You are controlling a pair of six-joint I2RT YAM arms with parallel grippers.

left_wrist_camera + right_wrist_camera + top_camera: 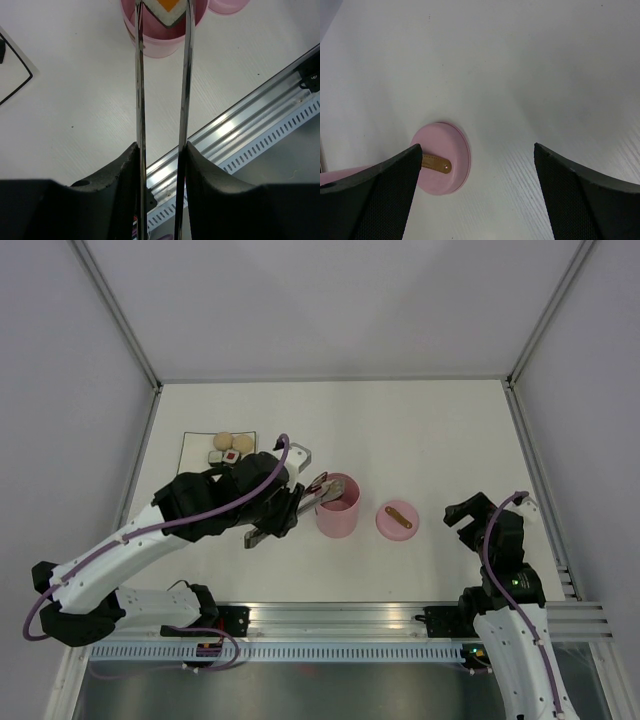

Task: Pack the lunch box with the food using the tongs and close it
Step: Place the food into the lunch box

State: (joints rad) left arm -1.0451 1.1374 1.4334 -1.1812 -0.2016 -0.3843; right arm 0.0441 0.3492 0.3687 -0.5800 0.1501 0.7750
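My left gripper (283, 508) is shut on the slim silver tongs (140, 100), its fingers (125, 165) pressing both arms from outside. The tongs (312, 492) reach right to the open pink lunch box (338, 508). Their tips pinch a white and orange piece of food (167, 9) over the mouth of the lunch box (160, 42). More food (230, 447), beige balls and sushi-like pieces, lies on a white mat at the back left. The round pink lid (397, 520) with its brown strap lies right of the box. My right gripper (468, 517) stands open, right of the lid (447, 157) and apart from it.
The white mat (196, 445) has a thin black border. An aluminium rail (340, 618) runs along the table's near edge by the arm bases. Grey walls stand to the left, right and back of the table.
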